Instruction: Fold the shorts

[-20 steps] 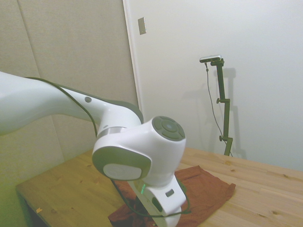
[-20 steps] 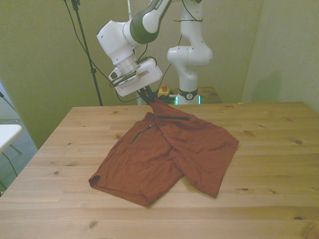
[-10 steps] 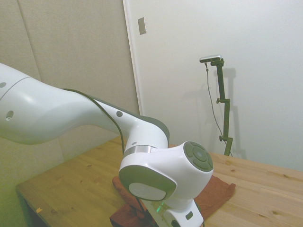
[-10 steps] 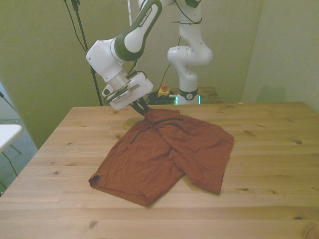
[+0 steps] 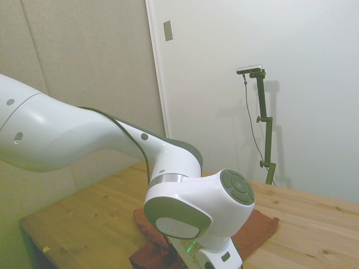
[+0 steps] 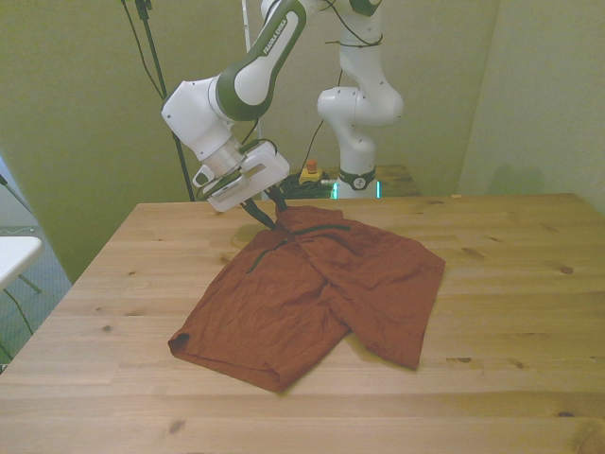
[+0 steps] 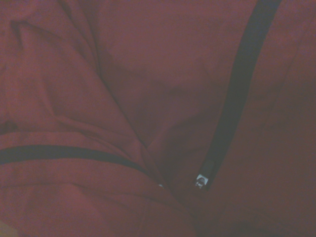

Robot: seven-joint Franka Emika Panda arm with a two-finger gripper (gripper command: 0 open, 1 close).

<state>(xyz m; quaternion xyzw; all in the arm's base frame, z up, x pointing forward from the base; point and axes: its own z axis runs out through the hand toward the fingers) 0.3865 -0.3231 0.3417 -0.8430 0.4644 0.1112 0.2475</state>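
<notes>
Open at the waistband corner of the rust-orange shorts (image 6: 317, 293), your gripper (image 6: 271, 216) is low over it while the shorts are lying spread mid-table (image 6: 529, 284). You're wanting a low, steady release and then to lift away, avoiding bunching.

I'm seeing the shorts (image 6: 312, 288) showing plain rust-orange with dark green trim stripes (image 7: 237, 94); the arm (image 6: 241, 85) is showing white with grey joints, the table (image 6: 510, 284) pale knotty wood.
</notes>
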